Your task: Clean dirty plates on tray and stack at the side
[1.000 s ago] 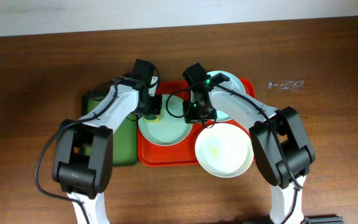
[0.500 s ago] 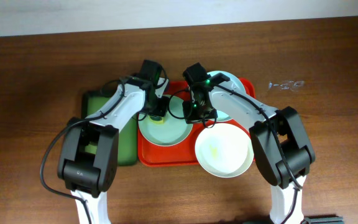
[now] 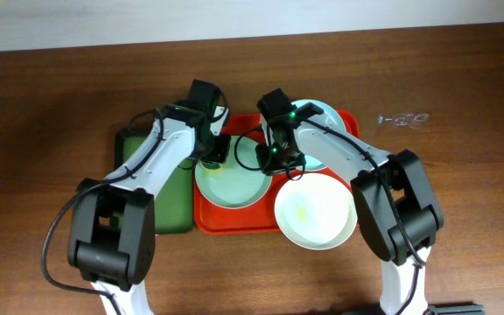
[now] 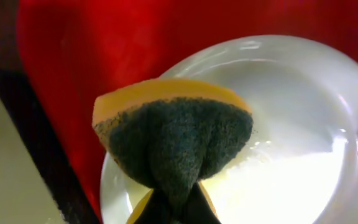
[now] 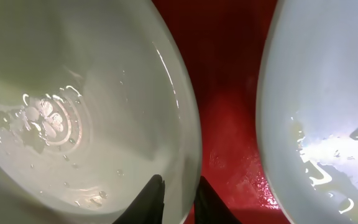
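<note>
Red tray (image 3: 234, 220): near mint plate (image 3: 231, 184), far mint plate (image 3: 329, 115), yellow-smeared white plate (image 3: 315, 213) overhanging front rim.

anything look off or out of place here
The white plate sits askew: it hangs over the front edge of the red tray, partly above the table, and has a yellow smear inside. Nothing looks spilled or broken.

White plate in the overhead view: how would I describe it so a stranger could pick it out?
Find the red tray in the middle of the brown table. The white plate sits at its lower right corner, hanging over the edge. Its two neighbours, one mint plate to its left and another behind it, are pale blue-green; this one is white with a faint yellow smear.
</note>
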Controlling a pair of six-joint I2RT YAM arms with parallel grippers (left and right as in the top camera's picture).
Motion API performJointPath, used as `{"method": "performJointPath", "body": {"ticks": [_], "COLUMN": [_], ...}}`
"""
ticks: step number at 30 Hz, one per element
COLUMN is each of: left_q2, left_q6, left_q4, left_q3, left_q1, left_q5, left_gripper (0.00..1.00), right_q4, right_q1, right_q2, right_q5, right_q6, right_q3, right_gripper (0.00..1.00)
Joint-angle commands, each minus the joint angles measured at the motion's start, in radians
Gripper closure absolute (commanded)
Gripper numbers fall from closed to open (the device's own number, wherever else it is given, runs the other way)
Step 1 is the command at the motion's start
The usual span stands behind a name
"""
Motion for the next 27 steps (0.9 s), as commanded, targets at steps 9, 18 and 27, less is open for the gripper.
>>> {"method": "performJointPath", "body": {"ticks": [9,18,27], "left_q2": [0.141,-0.183,-0.179], "left_q6": [-0.005,-0.066,-0.169], "left_q4": [0.033,-0.386,-0.043], "left_q3": [-0.061,0.151,-0.299], "left_q1": [-0.082,0.101,0.27], "left_q5": [0.444,-0.093,-0.218], "left_gripper": [1.0,1.0,1.0], "right_q4": [0.002,0.002,-0.001], "right_q1": [0.011,0.011,0.011], "right_q2": [-0.021,-0.021,-0.021], "right_q5": [-0.017,-0.017,-0.013], "right_q6": [-0.014,-0.01,0.007], "right_q3": [-0.005,-0.005,-0.005], "right_gripper": [0.86,0.53,0.47]}}
